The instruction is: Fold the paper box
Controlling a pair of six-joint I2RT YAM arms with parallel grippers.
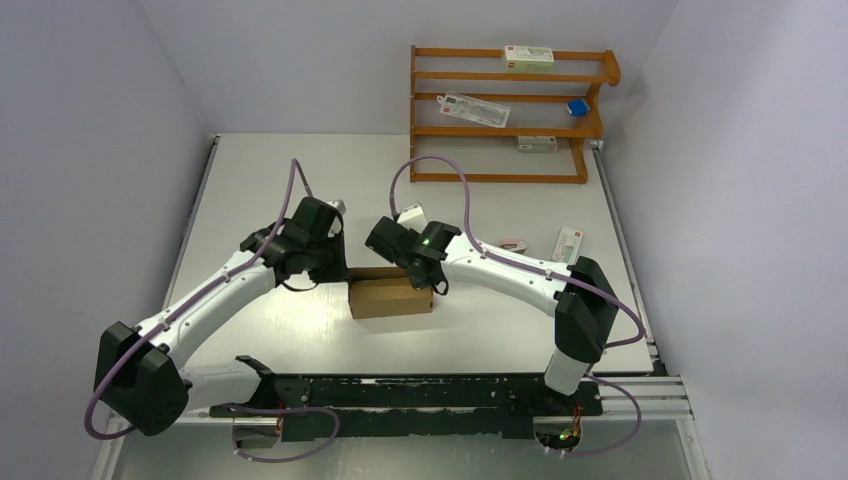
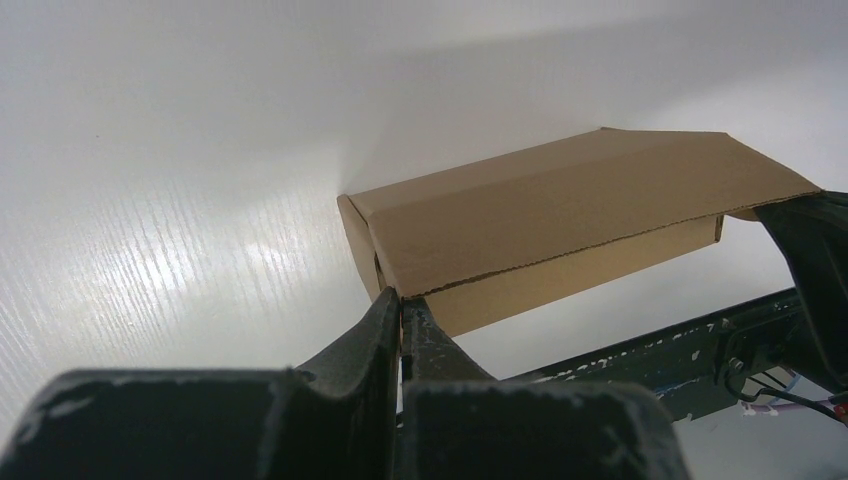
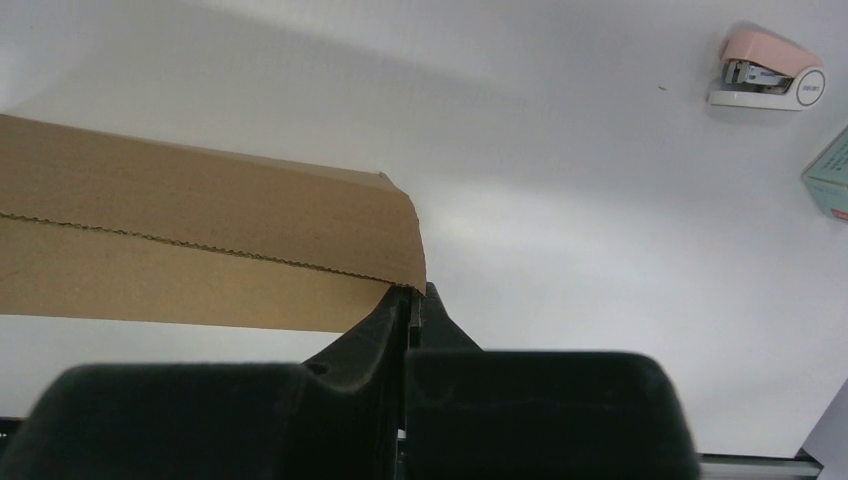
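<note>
The paper box (image 1: pixel 390 297) (image 2: pixel 560 215) (image 3: pixel 200 235) lies on the white bench (image 1: pixel 300 330) as a slim brown carton. Its lid panel is folded down over the body, and a serrated edge runs along the front face.

The left gripper (image 1: pixel 342 274) (image 2: pixel 401 303) sits at the box's left end. Its jaws are pressed together with no gap to be seen, and their tips touch the lower corner of the lid where it meets the end flap. Whether a sliver of cardboard is pinched between them cannot be told.

The right gripper (image 1: pixel 432 284) (image 3: pixel 412 293) is at the box's right end. Its jaws are likewise closed tight, and their tips meet the corner of the lid's serrated edge. That corner is clamped between them. In the top view both arms lean in over the box, one from each side.

To the right of the box and well apart from it, a pink stapler (image 1: pixel 512 243) (image 3: pixel 765 75) lies on the bench. A small white carton (image 1: pixel 568 243) lies just beyond the stapler. Behind the box, against the far wall, stands a wooden rack (image 1: pixel 510 110) with small cartons on its shelves
</note>
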